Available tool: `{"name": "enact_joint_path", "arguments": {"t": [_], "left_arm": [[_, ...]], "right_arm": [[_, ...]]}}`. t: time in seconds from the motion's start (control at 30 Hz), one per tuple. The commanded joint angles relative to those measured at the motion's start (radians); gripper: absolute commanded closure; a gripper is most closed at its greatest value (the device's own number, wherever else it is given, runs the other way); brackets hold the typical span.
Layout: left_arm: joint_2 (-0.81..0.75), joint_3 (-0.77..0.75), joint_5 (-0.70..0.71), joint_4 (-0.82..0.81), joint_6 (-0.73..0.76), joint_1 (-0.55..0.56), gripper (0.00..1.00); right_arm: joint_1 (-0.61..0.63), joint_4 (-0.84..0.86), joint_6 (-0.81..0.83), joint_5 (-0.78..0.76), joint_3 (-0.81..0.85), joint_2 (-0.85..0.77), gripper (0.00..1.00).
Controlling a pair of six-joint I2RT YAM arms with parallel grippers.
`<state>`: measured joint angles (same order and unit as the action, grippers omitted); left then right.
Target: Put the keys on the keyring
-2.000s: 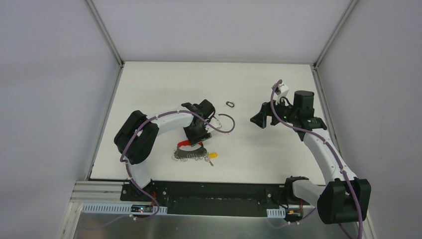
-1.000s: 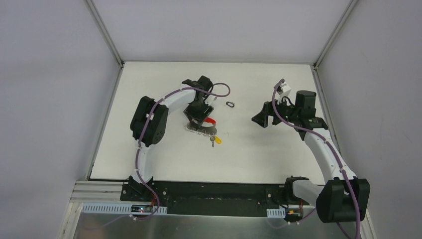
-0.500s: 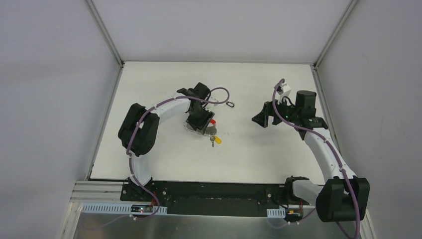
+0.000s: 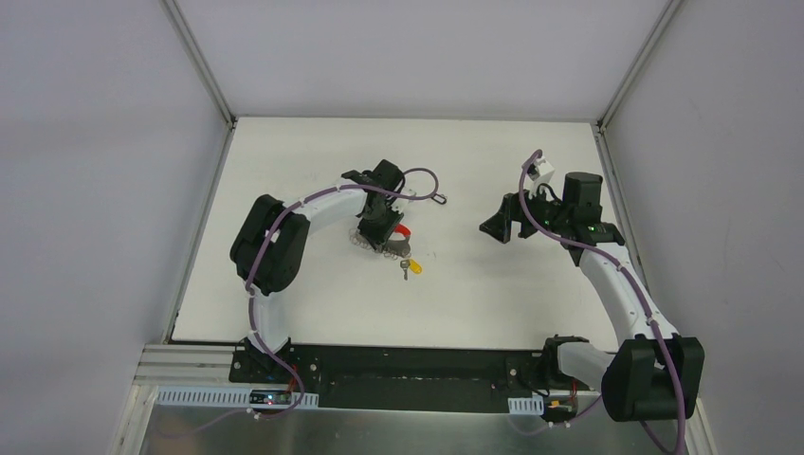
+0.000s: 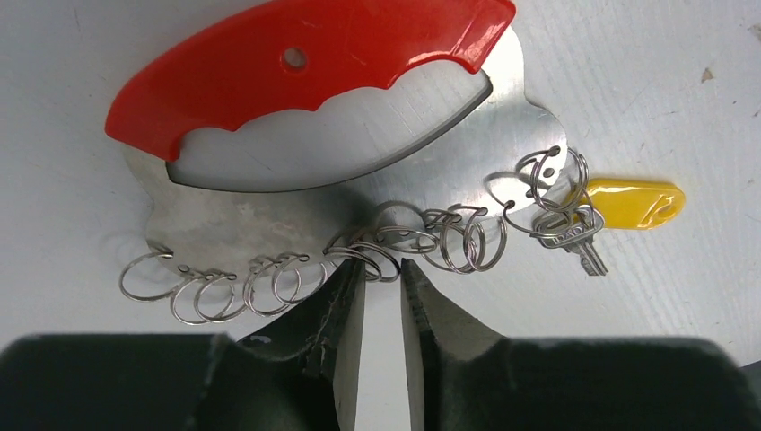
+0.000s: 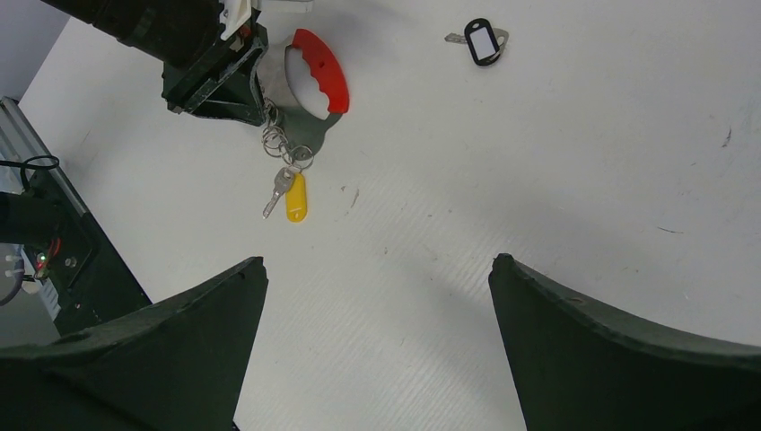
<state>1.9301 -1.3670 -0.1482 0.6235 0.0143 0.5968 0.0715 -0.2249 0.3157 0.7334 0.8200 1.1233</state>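
Note:
The keyring is silver rings in a row on a curved grey plate with a red grip (image 5: 296,63), lying flat mid-table (image 4: 384,239). One silver key with a yellow head (image 5: 633,202) hangs at the right end. My left gripper (image 5: 383,268) has its fingers nearly together around one middle ring, a narrow gap showing. A key with a small black oval tag lies apart, behind and right of the bunch (image 4: 440,199). My right gripper (image 6: 379,260) is wide open and empty above bare table, right of the keyring (image 6: 287,148).
The left arm's purple cable (image 4: 422,180) loops close by the black-tagged key. White walls stand around the table (image 4: 493,294). A black rail (image 4: 408,365) runs along the near edge.
My left gripper has dragged the keyring from near the front edge up to mid-table, closer to the black-tagged key. In the last half second it barely moved. The right arm stayed still.

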Motion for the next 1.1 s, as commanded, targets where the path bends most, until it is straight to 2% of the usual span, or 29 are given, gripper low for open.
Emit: {"name": "enact_joint_path", "arguments": {"t": [0.0,0.27,0.6,0.7,0.8,0.97,1.07], "left_arm": [[-0.005,-0.008,0.027,0.002,0.015,0.008,0.81],[-0.059,0.006,-0.003,0.007,0.056,0.006,0.99],[-0.093,0.009,-0.281,0.031,0.093,-0.003,1.00],[-0.087,0.008,-0.339,0.033,0.093,-0.005,0.94],[-0.093,0.014,-0.327,0.025,0.089,-0.009,0.84],[-0.116,0.030,-0.254,0.007,0.088,-0.015,0.55],[-0.118,0.031,-0.217,0.005,0.088,-0.015,0.50]], "right_arm": [[-0.009,0.006,0.005,0.035,-0.005,0.004,0.02],[-0.013,0.006,0.008,0.034,-0.007,-0.005,0.02],[-0.016,0.006,0.013,0.034,-0.007,-0.008,0.02],[-0.017,0.004,0.014,0.034,-0.008,-0.008,0.02],[-0.018,0.004,0.016,0.034,-0.008,-0.008,0.02],[-0.018,0.002,0.019,0.034,-0.007,-0.005,0.02],[-0.018,0.000,0.022,0.034,-0.008,-0.006,0.02]]}}
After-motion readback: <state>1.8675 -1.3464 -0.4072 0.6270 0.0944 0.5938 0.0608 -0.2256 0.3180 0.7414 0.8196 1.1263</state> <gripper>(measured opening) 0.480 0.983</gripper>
